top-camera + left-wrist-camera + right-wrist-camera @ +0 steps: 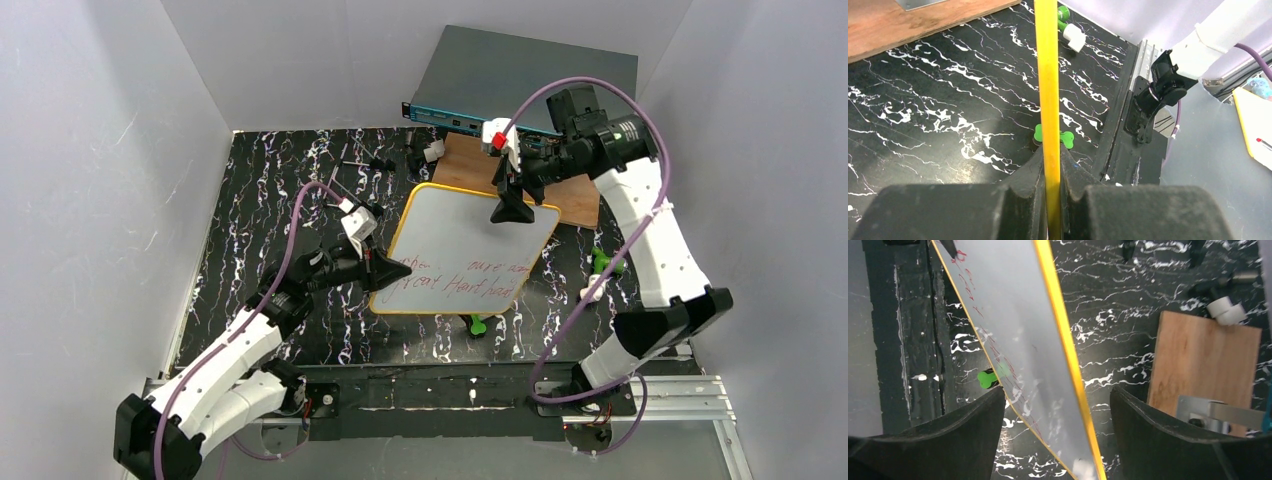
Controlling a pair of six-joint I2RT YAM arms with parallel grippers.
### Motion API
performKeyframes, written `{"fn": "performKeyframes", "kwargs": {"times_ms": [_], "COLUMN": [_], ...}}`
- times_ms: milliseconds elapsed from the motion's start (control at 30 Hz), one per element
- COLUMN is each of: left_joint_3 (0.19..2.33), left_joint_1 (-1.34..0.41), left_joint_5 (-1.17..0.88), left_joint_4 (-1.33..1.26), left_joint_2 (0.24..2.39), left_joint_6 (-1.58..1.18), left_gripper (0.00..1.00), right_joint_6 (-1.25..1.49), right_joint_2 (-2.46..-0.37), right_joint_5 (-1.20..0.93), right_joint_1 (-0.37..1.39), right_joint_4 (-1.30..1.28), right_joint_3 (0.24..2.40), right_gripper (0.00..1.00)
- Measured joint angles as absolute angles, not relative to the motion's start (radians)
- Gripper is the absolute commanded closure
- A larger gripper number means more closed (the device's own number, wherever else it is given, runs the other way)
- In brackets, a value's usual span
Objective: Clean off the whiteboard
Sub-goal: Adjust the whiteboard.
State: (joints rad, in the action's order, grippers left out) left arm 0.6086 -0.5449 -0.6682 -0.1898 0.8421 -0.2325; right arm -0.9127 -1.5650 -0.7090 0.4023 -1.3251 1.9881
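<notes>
Whiteboard (470, 250): held mid-way over the black marbled table (260, 200); far corner seen overlapping the wooden board (578, 200); red writing (455, 282) seen on the near half.
Left gripper (392, 272): clenched on the yellow frame at the whiteboard's left edge.
Right gripper (513, 212): fingers spread wide astride the far edge; nothing grasped.

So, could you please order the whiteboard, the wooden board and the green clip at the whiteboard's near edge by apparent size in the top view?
1. whiteboard
2. wooden board, partly covered, so its full size is unsure
3. green clip
</notes>
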Motion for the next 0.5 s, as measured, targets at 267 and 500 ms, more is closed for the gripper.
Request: {"fn": "performKeyframes", "kwargs": {"times_ms": [267,500], "left_joint_3": [0.632,0.644], "left_joint_1": [-0.545,-0.53], "left_joint_5": [-0.704,-0.728], "left_joint_4": [-0.203,-0.231], "left_joint_2": [0.882,0.929], "left_joint_6": [-0.183,-0.147], "left_gripper": [1.0,1.0], "right_joint_6": [-0.973,-1.081], "right_joint_2": [-1.689,-1.707], "right_joint_5": [-0.757,-0.809], "right_joint_1": [0.384,0.38], "right_joint_4": [-1.413,-1.517], "right_joint_3": [1.986,1.981], "right_gripper": [0.4,0.99]}}
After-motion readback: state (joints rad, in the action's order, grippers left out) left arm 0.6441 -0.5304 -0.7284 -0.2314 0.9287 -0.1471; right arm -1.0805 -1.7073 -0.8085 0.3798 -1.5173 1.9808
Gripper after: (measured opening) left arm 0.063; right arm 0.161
